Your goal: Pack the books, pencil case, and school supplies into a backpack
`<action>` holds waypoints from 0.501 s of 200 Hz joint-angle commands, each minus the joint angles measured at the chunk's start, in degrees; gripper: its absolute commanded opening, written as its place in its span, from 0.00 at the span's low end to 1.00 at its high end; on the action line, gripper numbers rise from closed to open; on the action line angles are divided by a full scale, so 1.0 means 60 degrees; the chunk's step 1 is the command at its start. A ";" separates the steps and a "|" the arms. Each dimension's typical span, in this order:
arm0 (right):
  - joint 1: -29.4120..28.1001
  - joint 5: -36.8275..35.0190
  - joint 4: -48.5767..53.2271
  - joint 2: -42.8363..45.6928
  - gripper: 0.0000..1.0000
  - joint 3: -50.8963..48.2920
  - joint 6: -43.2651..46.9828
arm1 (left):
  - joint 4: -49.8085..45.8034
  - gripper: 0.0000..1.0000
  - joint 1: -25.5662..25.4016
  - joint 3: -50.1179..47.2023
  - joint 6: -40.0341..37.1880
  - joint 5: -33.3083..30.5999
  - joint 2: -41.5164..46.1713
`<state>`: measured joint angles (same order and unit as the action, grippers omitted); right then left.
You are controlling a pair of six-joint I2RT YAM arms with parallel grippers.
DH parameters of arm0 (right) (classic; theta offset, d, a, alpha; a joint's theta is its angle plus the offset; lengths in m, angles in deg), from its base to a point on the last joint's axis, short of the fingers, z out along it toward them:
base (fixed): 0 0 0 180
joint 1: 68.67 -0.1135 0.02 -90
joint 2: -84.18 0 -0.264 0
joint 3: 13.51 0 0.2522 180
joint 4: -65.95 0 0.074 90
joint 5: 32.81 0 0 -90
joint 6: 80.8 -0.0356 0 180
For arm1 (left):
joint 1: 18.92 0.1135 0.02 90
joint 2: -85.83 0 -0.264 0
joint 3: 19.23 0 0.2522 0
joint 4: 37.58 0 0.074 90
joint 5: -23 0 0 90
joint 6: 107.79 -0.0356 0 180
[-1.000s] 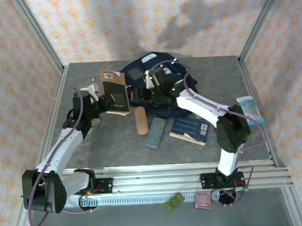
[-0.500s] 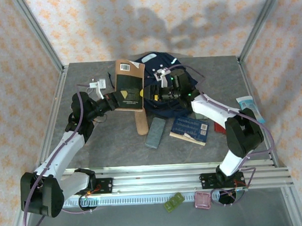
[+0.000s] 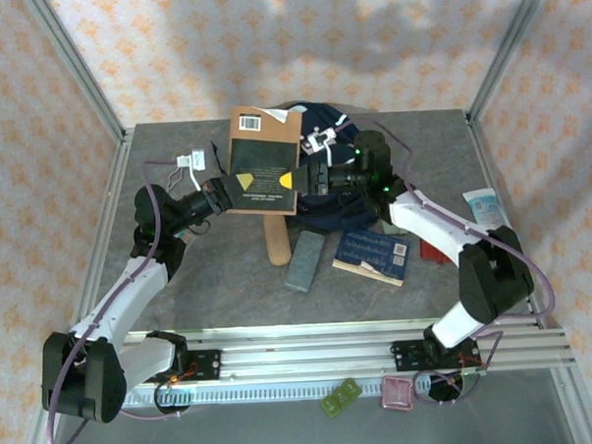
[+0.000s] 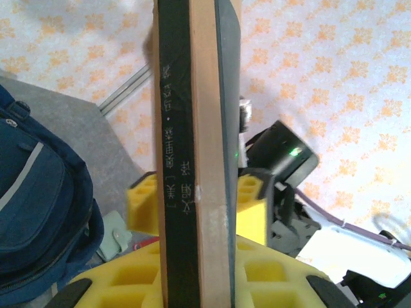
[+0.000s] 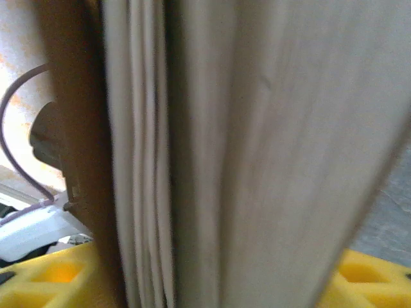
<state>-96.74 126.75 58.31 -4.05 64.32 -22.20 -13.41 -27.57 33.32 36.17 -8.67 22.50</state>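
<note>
left claw [image 3: 237, 185] grips the brown book [image 3: 266, 159] at its spine, holding it up off the bench [image 3: 180, 276] against the backpack [image 3: 321, 115]. right claw [image 3: 312, 174] straddles the page edge (clamped or just around it, i cannot tell). the blue book [image 3: 371, 255] lies flat on the bench.

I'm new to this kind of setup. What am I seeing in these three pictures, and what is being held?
Two robot arms are bolted at the near edge of the table, each ending in a two-finger gripper. The wide picture comes from a camera above and behind them; the close-ups come from wrist cameras. The left gripper is shut on a brown book, held up near the navy backpack. The right gripper has a finger either side of its page edge; whether they squeeze is unclear. On the table lie a blue book, a tan case, a grey-blue case and a pale blue packet.
</note>
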 commanded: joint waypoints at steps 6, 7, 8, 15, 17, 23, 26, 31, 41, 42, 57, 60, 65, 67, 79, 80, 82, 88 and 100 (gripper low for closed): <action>-0.0038 0.0570 0.0208 0.0648 0.50 0.0254 0.0517 | 0.0011 0.00 -0.0037 0.0270 -0.0732 0.0150 -0.0241; -0.0038 0.0553 0.0255 0.0659 0.49 0.0266 0.0531 | -0.0028 0.00 -0.0038 0.0272 -0.0768 0.0144 -0.0248; -0.0038 0.0537 0.0300 0.0665 0.48 0.0272 0.0553 | -0.0062 0.00 -0.0031 0.0273 -0.0793 0.0133 -0.0259; -0.0038 0.0385 0.0568 0.0715 0.38 0.0358 0.0699 | -0.0269 0.00 -0.0040 0.0302 -0.0960 0.0087 -0.0311; -0.0038 0.0322 0.0654 0.0730 0.35 0.0375 0.0752 | -0.0308 0.00 -0.0043 0.0303 -0.1004 0.0081 -0.0335; -0.0038 0.0104 0.0939 0.0757 0.27 0.0456 0.0930 | -0.0425 0.00 -0.0045 0.0307 -0.1122 0.0054 -0.0382; -0.0038 -0.0033 0.1084 0.0766 0.22 0.0498 0.1017 | -0.0502 0.01 -0.0058 0.0320 -0.1182 0.0030 -0.0410; -0.0045 -0.0210 0.1392 0.0759 0.14 0.0603 0.1196 | -0.0625 0.04 -0.0061 0.0329 -0.1281 -0.0017 -0.0442; -0.0038 -0.0585 0.2053 0.0701 0.05 0.0858 0.1600 | -0.0860 0.14 -0.0068 0.0373 -0.1497 -0.0163 -0.0467; -0.0038 -0.0647 0.2115 0.0686 0.04 0.0883 0.1630 | -0.0888 0.15 -0.0068 0.0375 -0.1524 -0.0189 -0.0471; -0.0052 -0.1523 0.2963 0.0532 0.00 0.1222 0.2098 | -0.1558 0.30 -0.0079 0.0511 -0.2012 -0.0600 -0.0460; -0.0052 -0.1754 0.3055 0.0518 0.00 0.1260 0.2160 | -0.1662 0.31 -0.0073 0.0545 -0.2088 -0.0652 -0.0460; -0.0066 -0.2163 0.3188 0.0500 0.00 0.1290 0.2269 | -0.1814 0.36 -0.0081 0.0572 -0.2189 -0.0761 -0.0457; -0.0067 -0.2300 0.3246 0.0493 0.00 0.1304 0.2328 | -0.1863 0.39 -0.0082 0.0598 -0.2223 -0.0805 -0.0456; -0.0095 -0.3311 0.3579 0.0514 0.00 0.1377 0.2814 | -0.2389 0.55 -0.0068 0.0746 -0.2489 -0.1334 -0.0420; -0.0096 -0.3409 0.3595 0.0527 0.00 0.1384 0.2837 | -0.2466 0.57 -0.0068 0.0767 -0.2518 -0.1411 -0.0418; -0.0107 -0.3611 0.3608 0.0547 0.00 0.1360 0.2920 | -0.2622 0.60 -0.0072 0.0818 -0.2587 -0.1550 -0.0410; -0.0157 -0.4303 0.3658 0.0663 0.00 0.1306 0.3235 | -0.3084 0.65 -0.0080 0.0955 -0.2806 -0.1887 -0.0406; -0.0427 -0.5874 0.3680 0.1000 0.00 0.1119 0.4173 | -0.3780 0.69 -0.0057 0.1256 -0.3023 -0.2326 -0.0458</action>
<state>-97.94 112.63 78.55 -1.36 70.03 -8.78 -27.44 -27.59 36.20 23.95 -15.71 19.64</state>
